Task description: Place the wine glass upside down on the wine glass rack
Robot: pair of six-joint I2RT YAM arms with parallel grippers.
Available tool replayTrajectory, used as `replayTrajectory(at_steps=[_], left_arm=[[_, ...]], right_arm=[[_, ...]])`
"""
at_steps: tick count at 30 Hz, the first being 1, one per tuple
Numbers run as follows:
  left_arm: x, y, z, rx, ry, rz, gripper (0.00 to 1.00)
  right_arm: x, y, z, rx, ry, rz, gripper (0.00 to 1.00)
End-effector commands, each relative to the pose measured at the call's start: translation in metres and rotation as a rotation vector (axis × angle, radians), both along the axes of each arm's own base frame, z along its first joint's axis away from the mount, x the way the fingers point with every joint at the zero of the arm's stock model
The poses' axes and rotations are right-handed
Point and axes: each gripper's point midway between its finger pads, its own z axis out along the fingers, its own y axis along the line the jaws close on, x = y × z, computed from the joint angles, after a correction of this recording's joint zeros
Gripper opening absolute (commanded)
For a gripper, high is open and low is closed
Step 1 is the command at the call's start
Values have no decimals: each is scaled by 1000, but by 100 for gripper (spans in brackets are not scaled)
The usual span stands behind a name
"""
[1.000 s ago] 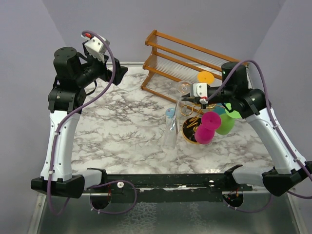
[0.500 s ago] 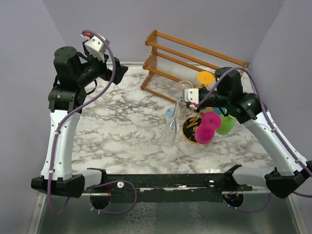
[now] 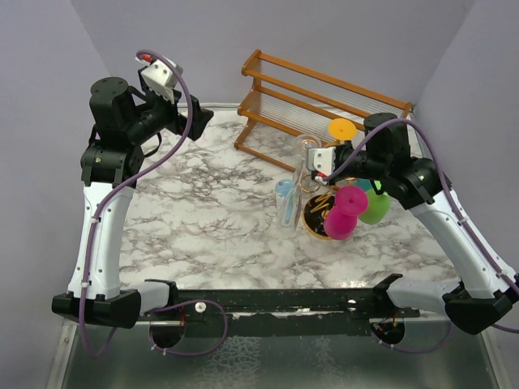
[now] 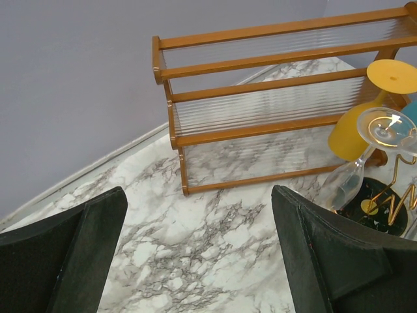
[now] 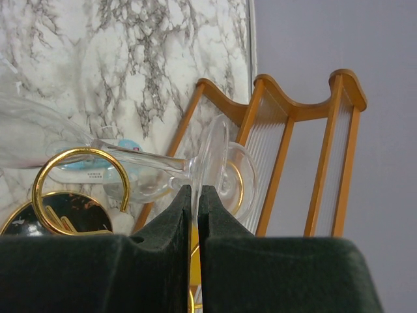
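Your right gripper (image 3: 315, 162) holds the wine glass (image 3: 285, 209) tilted, bowl low, just left of the gold wine glass rack (image 3: 318, 215). Pink glass (image 3: 345, 212) and green glass (image 3: 375, 204) sit at the rack's right. Left gripper (image 3: 200, 121) is far left, well apart.

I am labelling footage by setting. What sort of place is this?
Probably a robot lab bench, not a kitchen: left arm and right arm bolted to a marble table, bare walls around, wine glass in the right hand.

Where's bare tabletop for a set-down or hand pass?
Free: marble between the left arm and the wine glass, in front of the wooden shelf; also the near strip before the gold rack. Crowded: back right, where right end effector, pink glass, green glass and yellow glass crowd the rack.
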Motion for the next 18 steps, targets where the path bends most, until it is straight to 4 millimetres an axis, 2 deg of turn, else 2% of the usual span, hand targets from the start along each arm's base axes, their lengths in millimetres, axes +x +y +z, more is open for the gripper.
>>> replayTrajectory(at_steps=[1, 18], left_arm=[[0, -1, 6, -7, -25, -17, 96], [0, -3, 6, -9, -24, -28, 96]], right_arm=[[1, -11, 14, -11, -77, -41, 1], [-4, -34, 14, -61, -129, -112, 1]])
